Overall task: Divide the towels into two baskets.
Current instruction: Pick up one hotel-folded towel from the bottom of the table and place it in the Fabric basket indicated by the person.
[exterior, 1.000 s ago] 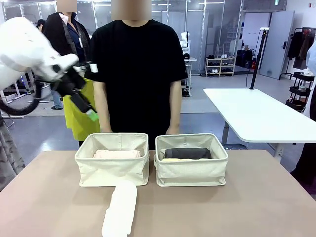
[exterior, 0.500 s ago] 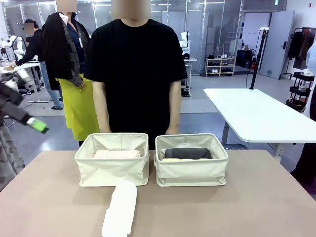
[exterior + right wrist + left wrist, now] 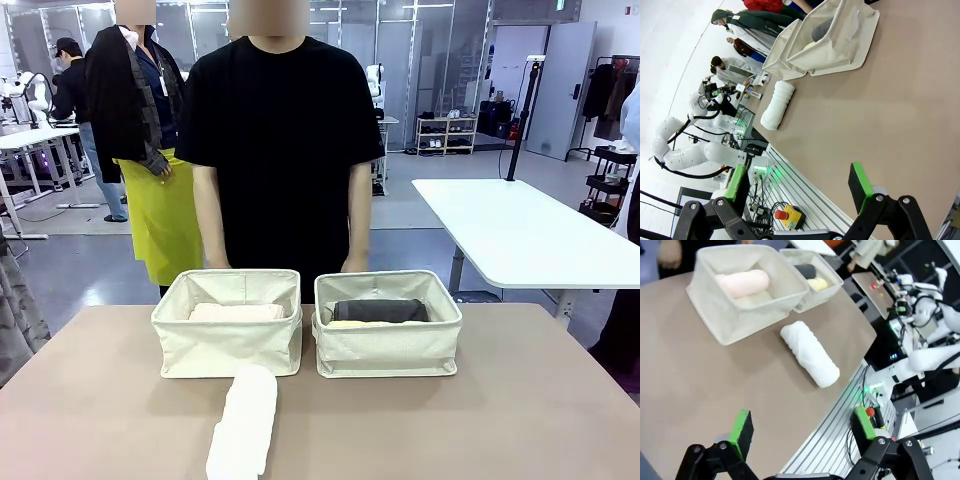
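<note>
The pink towel (image 3: 237, 312) is placed in the left basket (image 3: 225, 352), the grey towel (image 3: 380, 310) and yellow towel (image 3: 350, 324) in the right basket (image 3: 388, 350), only the white towel (image 3: 243, 425) is left on the table (image 3: 500, 420), and the left gripper (image 3: 802, 426) and right gripper (image 3: 797, 184) are held open, empty.

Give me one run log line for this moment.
pink towel: in left basket | grey towel, yellow towel: in right basket | white towel: on table | left gripper: open | right gripper: open

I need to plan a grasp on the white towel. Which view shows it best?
The left wrist view: the white towel lies whole and large. In the front view the towel runs down to the picture's bottom edge; in the right wrist view it is whole but small.
</note>
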Action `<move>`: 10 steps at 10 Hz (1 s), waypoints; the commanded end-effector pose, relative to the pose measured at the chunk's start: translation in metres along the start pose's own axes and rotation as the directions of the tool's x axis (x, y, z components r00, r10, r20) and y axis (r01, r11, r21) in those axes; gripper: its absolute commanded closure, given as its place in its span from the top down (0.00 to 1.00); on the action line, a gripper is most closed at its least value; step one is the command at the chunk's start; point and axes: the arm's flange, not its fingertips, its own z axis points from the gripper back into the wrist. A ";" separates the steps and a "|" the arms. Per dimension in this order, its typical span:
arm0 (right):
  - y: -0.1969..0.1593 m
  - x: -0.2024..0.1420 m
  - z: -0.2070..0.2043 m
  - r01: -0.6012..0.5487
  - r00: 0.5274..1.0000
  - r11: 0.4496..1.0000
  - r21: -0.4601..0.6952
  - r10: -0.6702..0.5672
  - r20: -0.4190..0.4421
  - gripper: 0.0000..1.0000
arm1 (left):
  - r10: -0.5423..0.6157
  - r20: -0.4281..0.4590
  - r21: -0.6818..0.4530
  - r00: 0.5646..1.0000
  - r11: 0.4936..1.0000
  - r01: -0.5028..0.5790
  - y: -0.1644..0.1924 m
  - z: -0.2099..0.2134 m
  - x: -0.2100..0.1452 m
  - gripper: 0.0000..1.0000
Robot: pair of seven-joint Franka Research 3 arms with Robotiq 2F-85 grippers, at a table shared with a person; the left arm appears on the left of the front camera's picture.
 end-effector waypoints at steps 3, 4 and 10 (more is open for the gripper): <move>0.003 -0.002 0.000 -0.011 1.000 1.000 0.007 0.011 0.006 1.00 | 0.119 0.117 0.094 0.986 0.987 -0.130 0.005 0.036 -0.048 1.00; 0.003 -0.002 0.000 -0.011 1.000 1.000 0.007 0.011 0.006 1.00 | 0.142 0.120 0.114 0.983 0.981 -0.156 0.009 0.039 -0.051 1.00; 0.003 -0.002 0.000 -0.011 1.000 1.000 0.007 0.011 0.006 1.00 | 0.108 0.116 0.086 0.987 0.989 -0.119 0.009 0.043 -0.051 1.00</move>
